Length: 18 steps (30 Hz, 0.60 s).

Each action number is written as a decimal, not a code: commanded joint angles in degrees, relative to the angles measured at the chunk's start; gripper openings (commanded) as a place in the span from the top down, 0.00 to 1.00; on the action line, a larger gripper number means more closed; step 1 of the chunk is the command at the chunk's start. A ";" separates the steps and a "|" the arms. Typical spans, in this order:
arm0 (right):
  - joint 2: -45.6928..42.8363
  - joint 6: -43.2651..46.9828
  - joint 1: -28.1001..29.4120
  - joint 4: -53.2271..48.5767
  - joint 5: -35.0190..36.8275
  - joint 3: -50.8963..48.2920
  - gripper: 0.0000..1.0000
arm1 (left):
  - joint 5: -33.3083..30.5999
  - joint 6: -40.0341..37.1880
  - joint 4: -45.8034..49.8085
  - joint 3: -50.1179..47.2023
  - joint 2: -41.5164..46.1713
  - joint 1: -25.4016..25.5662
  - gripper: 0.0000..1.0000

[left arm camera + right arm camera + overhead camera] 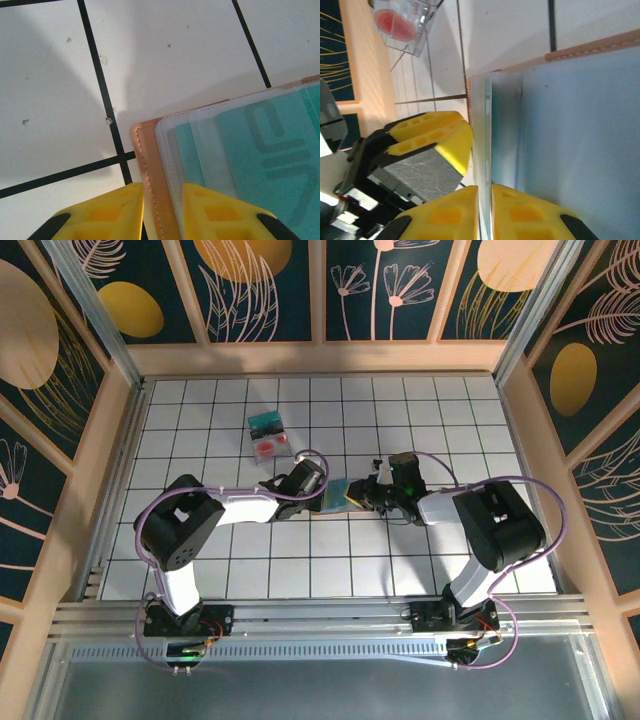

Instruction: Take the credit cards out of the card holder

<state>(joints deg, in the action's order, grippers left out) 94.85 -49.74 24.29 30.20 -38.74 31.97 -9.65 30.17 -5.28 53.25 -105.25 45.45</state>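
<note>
Yellow fingers (pixel 105 212) of the left tool (pixel 162 195) sit slightly apart at the tan edge of the holder (pixel 150 170), and you can see a teal card (pixel 270 150) tucked under its clear sleeves. Right tool (pixel 484 194) is clamped nearly closed on a thin leaf of the holder seen edge-on, can't tell if that's a sleeve or a card tbh. Holder lies mid-worktop (pixel 200 410) between the two tools, with a clear box (pixel 268 437), teal and red-and-white, lying apart from it, further back and left.
</note>
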 commanded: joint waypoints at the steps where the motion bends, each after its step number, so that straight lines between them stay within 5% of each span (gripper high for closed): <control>1: 0.34 -1.53 -0.40 4.77 -1.95 -0.63 0.86 | -0.35 -0.91 6.81 -0.70 -1.26 0.15 0.75; 6: 0.94 -2.11 -0.52 5.32 -1.83 -1.04 1.00 | -0.72 -0.74 7.46 -0.36 -1.32 0.14 0.77; 18: -1.76 5.38 -0.71 -12.88 5.21 3.67 1.00 | -2.18 -1.73 8.26 1.48 2.38 0.16 0.66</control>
<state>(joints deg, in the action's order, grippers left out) 94.85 -47.81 23.55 24.38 -36.86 33.50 -10.20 29.71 -2.74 53.60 -104.36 45.45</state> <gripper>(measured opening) 0.045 0.330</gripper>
